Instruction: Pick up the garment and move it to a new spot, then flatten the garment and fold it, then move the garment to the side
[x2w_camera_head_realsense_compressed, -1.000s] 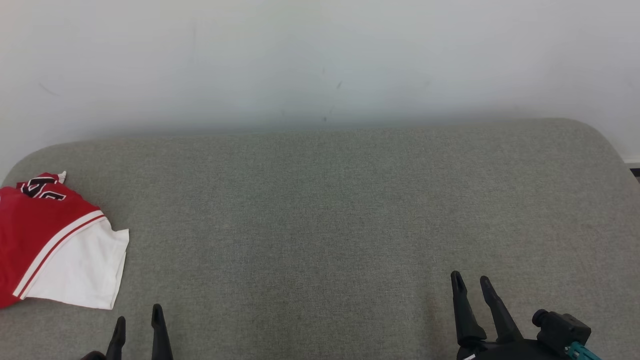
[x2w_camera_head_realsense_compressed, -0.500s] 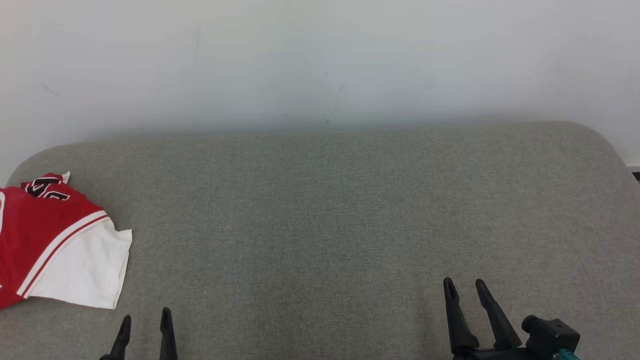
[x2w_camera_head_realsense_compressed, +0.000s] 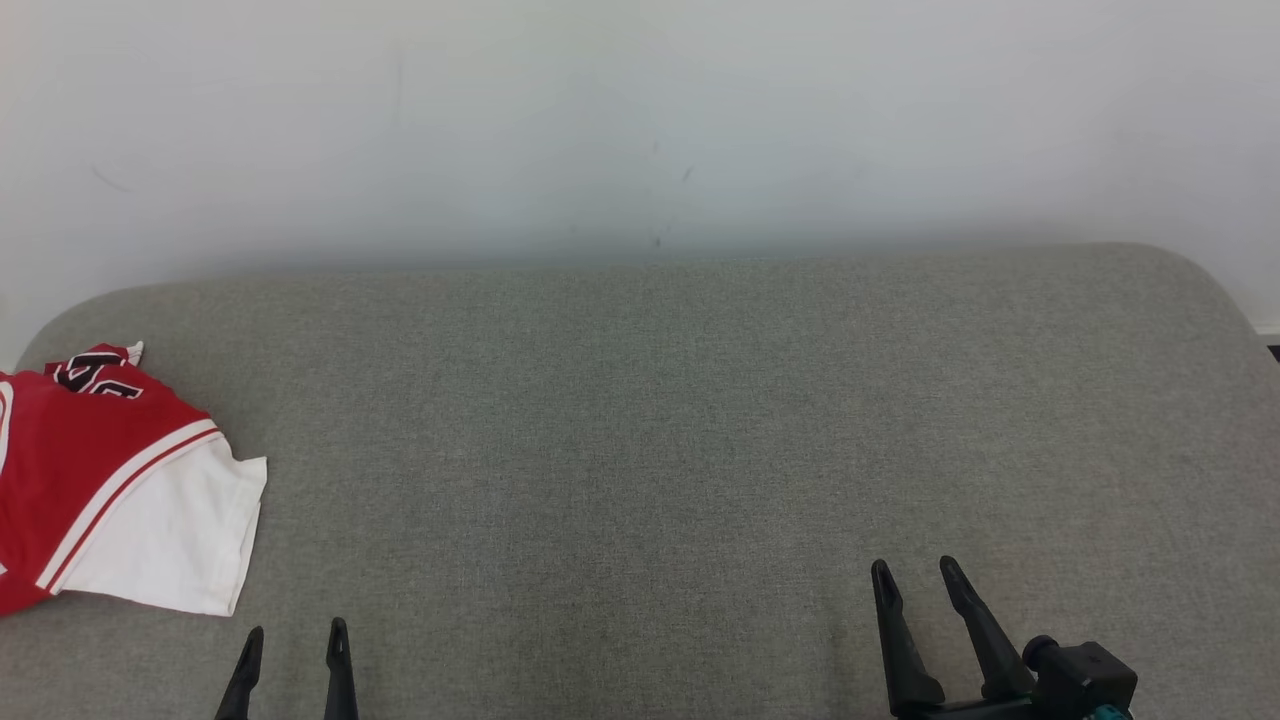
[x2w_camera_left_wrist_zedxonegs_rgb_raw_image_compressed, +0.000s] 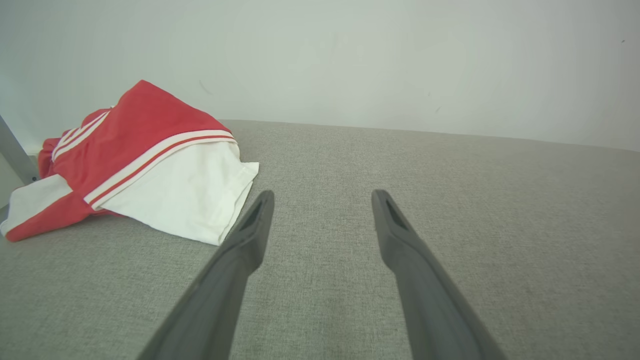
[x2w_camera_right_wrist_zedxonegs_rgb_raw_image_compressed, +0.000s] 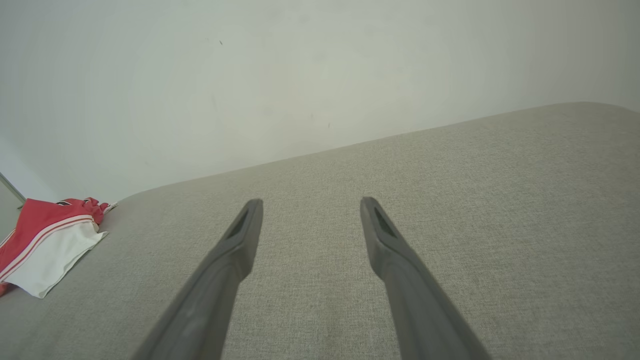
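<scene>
The garment (x2w_camera_head_realsense_compressed: 110, 490) is a red and white jersey with red-and-white stripe trim and black lettering, lying folded in a bundle at the far left of the grey fabric surface (x2w_camera_head_realsense_compressed: 640, 430). In the left wrist view the garment (x2w_camera_left_wrist_zedxonegs_rgb_raw_image_compressed: 140, 165) lies just ahead and left of the fingers. My left gripper (x2w_camera_head_realsense_compressed: 295, 640) sits low at the lower left, open and empty, a little in front of the jersey's white edge. My right gripper (x2w_camera_head_realsense_compressed: 915, 575) is at the lower right, open and empty, far from the garment (x2w_camera_right_wrist_zedxonegs_rgb_raw_image_compressed: 47, 240).
A plain white wall (x2w_camera_head_realsense_compressed: 640, 120) rises directly behind the grey surface. The surface has rounded back corners at left and right. A dark strip (x2w_camera_head_realsense_compressed: 1272, 348) shows at the right edge, beyond the surface.
Both grippers have hardly moved; the right one shifted slightly left. The view itself has shifted slightly. The garment lies as before.
</scene>
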